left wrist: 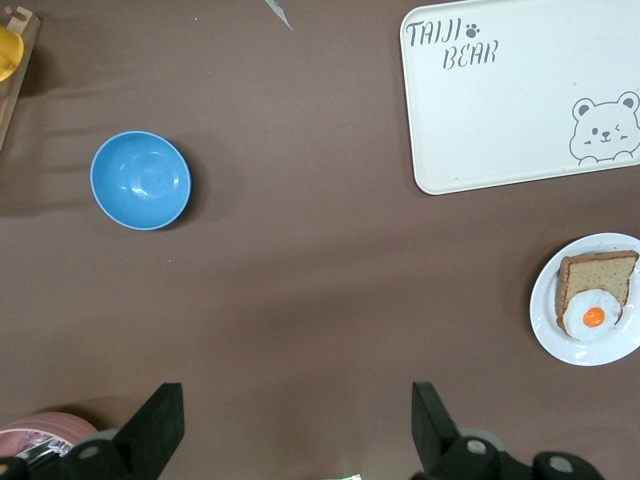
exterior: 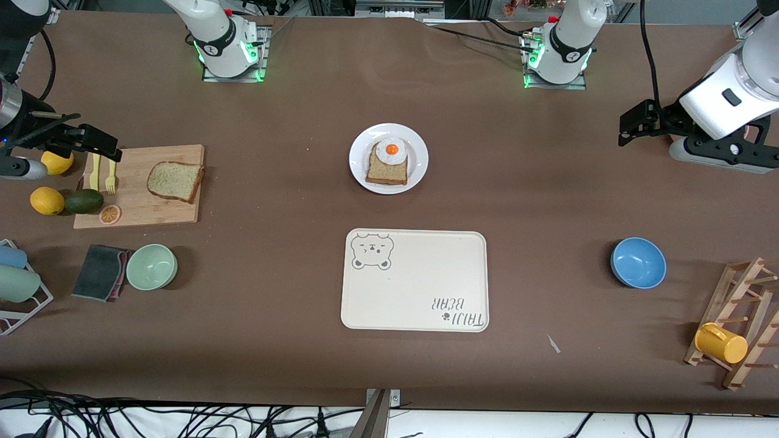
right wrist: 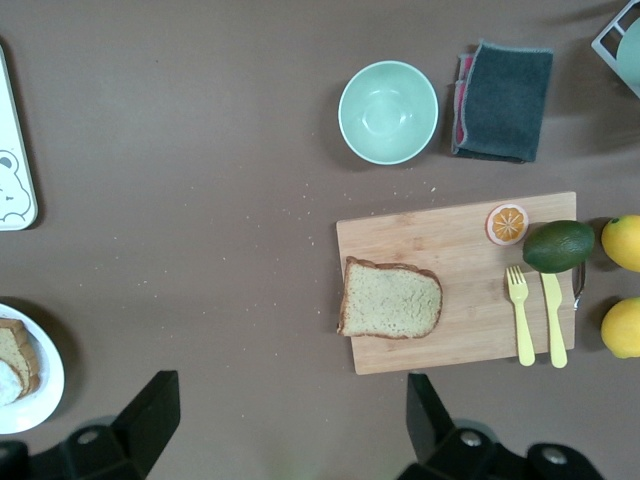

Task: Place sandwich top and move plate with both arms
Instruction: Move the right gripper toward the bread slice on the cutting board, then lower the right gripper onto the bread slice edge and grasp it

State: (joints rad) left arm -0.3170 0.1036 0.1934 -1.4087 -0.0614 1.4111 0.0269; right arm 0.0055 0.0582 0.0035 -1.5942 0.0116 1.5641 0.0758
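The cream tray (exterior: 415, 280) near the middle of the table serves as the landmark; it carries a bear face in one corner and the printed words "TAIJI BEAR" in the corner diagonal to it, and nothing lies on it.

Well toward the right arm's end from the tray, the right gripper (exterior: 91, 143) hangs over the end of a wooden cutting board (exterior: 139, 210), its fingers (right wrist: 150, 415) spread wide apart with nothing between them. On that board lie the sandwich top (exterior: 175, 180), flat and alone, a yellow fork (exterior: 111, 177) and knife (exterior: 95, 172) side by side, and an orange slice (exterior: 109, 213). An avocado (exterior: 84, 201) lies on the board's end, and two lemons (exterior: 47, 201) sit just off it. Nearer the front camera than the board are a folded dark cloth (exterior: 100, 272) and, just beside it, a pale green bowl (exterior: 151, 266), which holds nothing.

Just farther from the front camera than the tray stands the plate (exterior: 389, 158), holding a bread slice (exterior: 386, 169) with a fried egg (exterior: 391, 151) on top.

Toward the left arm's end from the tray sits a blue bowl (exterior: 638, 262), also holding nothing. Further that way a wooden rack (exterior: 739, 322) carries a yellow cup (exterior: 721, 343). The left gripper (exterior: 636, 125) hangs over bare table, farther from the front camera than the blue bowl, its fingers (left wrist: 155, 425) likewise wide apart and holding nothing.
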